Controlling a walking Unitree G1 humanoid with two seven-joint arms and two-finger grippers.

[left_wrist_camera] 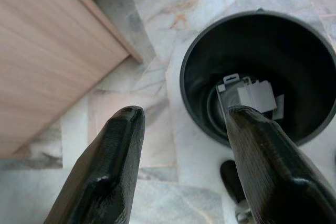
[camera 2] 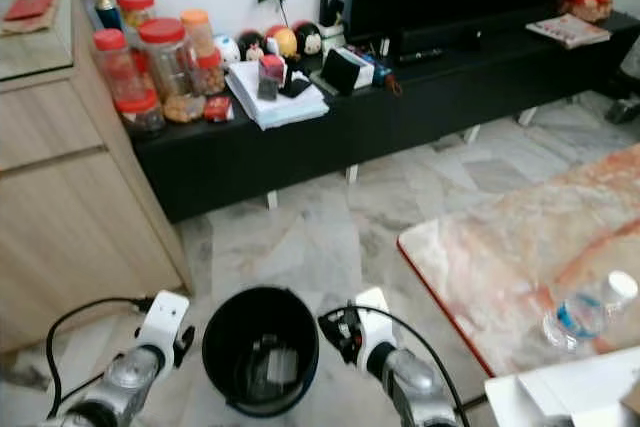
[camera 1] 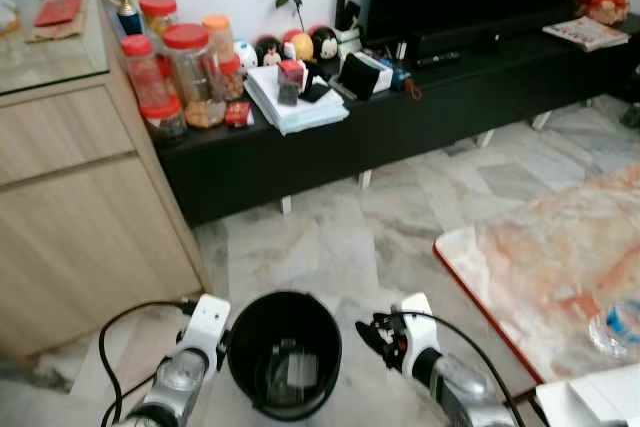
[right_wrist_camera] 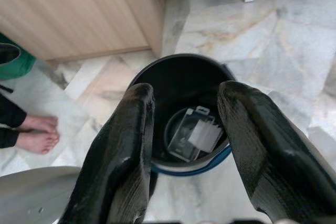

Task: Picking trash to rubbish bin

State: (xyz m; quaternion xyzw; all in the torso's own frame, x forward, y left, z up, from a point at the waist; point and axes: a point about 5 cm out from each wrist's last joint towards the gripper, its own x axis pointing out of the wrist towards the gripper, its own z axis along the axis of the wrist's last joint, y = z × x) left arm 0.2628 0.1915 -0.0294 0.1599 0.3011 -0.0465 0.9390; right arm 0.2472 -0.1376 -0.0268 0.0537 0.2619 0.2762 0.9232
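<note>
Standing over the round black rubbish bin [camera 1: 285,352] on the veined marble floor [camera 1: 330,237], I had an arm on each side of it. My left gripper [left_wrist_camera: 181,129] hung by the bin's left rim, its two glossy, tapered black fingers spread wide with nothing between them. My right gripper [right_wrist_camera: 184,108] hovered at the right rim, fingers equally parted and empty. Flat at the bottom of the smooth plastic bin lay the trash [right_wrist_camera: 191,135], a pale, rectangular piece of packaging with a hang tab.

My head camera took in the pale wood-grain cabinet [camera 1: 80,217] to the left, the low black TV bench [camera 1: 400,122] carrying red-lidded jars [camera 1: 190,72] at its left end, and a clear plastic bottle [camera 2: 585,312] on the reddish marbled table [camera 2: 510,247]. My right wrist camera alone caught a person's bare feet [right_wrist_camera: 34,135] on the floor beyond the bin, and a blue band under the bin's rim.
</note>
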